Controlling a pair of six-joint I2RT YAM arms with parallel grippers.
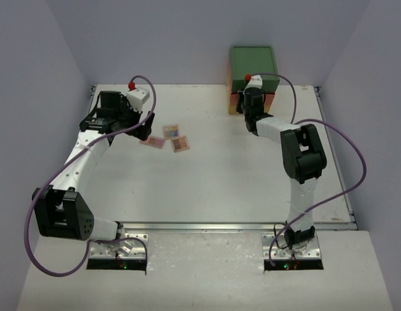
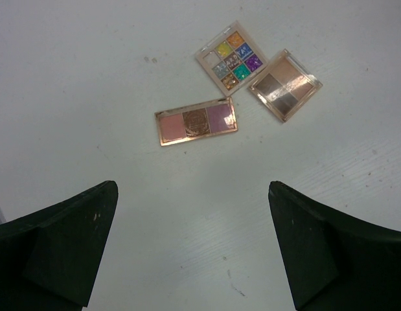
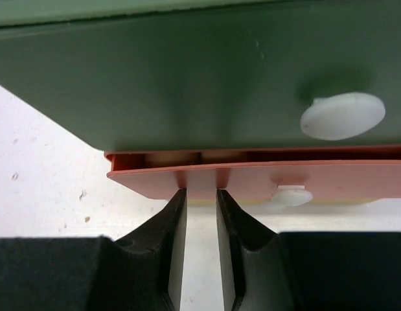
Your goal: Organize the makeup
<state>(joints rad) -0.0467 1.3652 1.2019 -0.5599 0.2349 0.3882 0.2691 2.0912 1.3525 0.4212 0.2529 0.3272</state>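
Left gripper (image 2: 192, 214) hangs wide open above three palettes, while the right gripper (image 3: 201, 194) is up against the drawer chest (image 1: 252, 65).
The palettes lie flat on the white table (image 2: 70, 78), on its left half and well apart from the chest at the back edge, right of the middle. The pink palette (image 2: 196, 121) lies nearest the left fingers. Beyond it, the many-coloured palette (image 2: 230, 58) and the brown palette (image 2: 284, 85) sit just beside each other, corner to corner. The left jaws hold nothing. The right jaws are narrow, with only a thin slit between them. Their tips meet the lower edge of the orange drawer (image 3: 187, 176), which stands slightly out under the green drawer (image 3: 187, 78), to the left of its small white knob (image 3: 291, 194). It is not clear whether they pinch anything.
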